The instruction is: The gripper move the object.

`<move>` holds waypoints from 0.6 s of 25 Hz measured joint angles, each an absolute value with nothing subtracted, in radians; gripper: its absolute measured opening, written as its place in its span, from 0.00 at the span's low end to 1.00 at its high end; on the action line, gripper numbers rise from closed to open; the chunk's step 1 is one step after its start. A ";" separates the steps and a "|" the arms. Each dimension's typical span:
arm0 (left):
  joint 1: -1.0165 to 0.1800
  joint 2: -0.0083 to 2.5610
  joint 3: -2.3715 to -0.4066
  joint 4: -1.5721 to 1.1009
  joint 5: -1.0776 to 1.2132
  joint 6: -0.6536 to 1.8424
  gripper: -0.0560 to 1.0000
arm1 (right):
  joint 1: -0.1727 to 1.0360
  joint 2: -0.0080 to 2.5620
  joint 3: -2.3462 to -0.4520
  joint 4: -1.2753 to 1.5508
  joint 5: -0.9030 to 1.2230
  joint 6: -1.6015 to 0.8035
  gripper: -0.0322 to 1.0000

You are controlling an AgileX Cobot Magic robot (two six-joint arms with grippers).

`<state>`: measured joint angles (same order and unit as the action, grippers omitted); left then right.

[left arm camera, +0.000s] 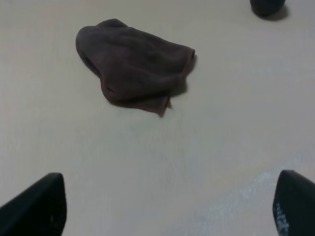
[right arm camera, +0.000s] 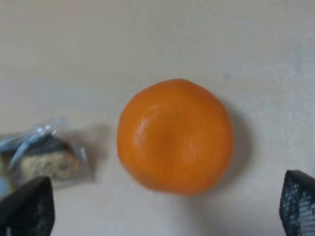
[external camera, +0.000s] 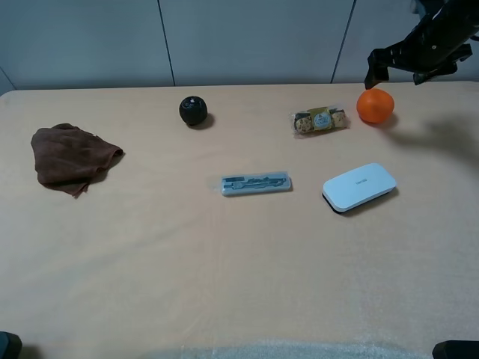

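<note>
Above the orange [right arm camera: 174,135], jaws wide, empty.

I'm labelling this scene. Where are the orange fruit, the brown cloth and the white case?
orange fruit [right arm camera: 174,136]: right wrist view, centre of its skin.
brown cloth [left arm camera: 135,66]: left wrist view, middle of the heap.
white case [external camera: 359,186]: exterior high view, middle of its top face.

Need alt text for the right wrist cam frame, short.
A round orange fruit sits on a pale table in the middle of the view. The right gripper is open, its two dark fingertips wide apart on either side and not touching the fruit. A clear-wrapped snack packet lies beside the fruit, slightly blurred.
</note>
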<state>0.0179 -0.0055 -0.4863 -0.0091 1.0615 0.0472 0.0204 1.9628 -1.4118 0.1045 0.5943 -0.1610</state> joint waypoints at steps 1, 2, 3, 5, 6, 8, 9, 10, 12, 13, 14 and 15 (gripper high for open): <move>0.018 -0.005 -0.486 -0.009 1.061 0.047 0.86 | 0.020 1.944 -1.412 0.105 0.619 -0.161 0.70; 0.018 -0.005 -0.486 -0.009 1.061 0.047 0.86 | 0.020 1.927 -1.412 0.109 0.644 -0.161 0.70; 0.018 -0.005 -0.486 -0.009 1.061 0.047 0.86 | 0.020 1.907 -1.412 0.116 0.673 -0.161 0.70; 0.018 -0.005 -0.486 -0.009 1.061 0.047 0.86 | 0.020 1.870 -1.412 0.147 0.728 -0.161 0.70; 0.018 -0.005 -0.486 -0.009 1.061 0.047 0.86 | 0.020 1.855 -1.412 0.160 0.760 -0.161 0.70; 0.018 -0.005 -0.486 -0.009 1.061 0.047 0.86 | 0.020 1.819 -1.412 0.183 0.817 -0.161 0.70; 0.018 -0.005 -0.486 -0.009 1.061 0.047 0.86 | 0.020 1.805 -1.412 0.187 0.846 -0.161 0.70; 0.018 -0.005 -0.486 -0.009 1.061 0.047 0.86 | 0.020 1.787 -1.412 0.192 0.878 -0.161 0.70; 0.018 -0.005 -0.486 -0.009 1.061 0.047 0.86 | 0.020 1.772 -1.412 0.194 0.906 -0.161 0.70; 0.018 -0.005 -0.486 -0.009 1.061 0.047 0.86 | 0.020 1.756 -1.412 0.196 0.937 -0.161 0.70; 0.018 -0.005 -0.486 -0.009 1.061 0.047 0.86 | 0.020 1.742 -1.412 0.198 0.967 -0.161 0.70; 0.018 -0.005 -0.486 -0.009 1.061 0.047 0.86 | 0.020 1.727 -1.412 0.199 0.997 -0.161 0.70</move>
<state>0.0179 -0.0055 -0.4863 -0.0091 1.0615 0.0472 0.0204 1.7274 -1.4118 0.1985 0.9974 -0.1610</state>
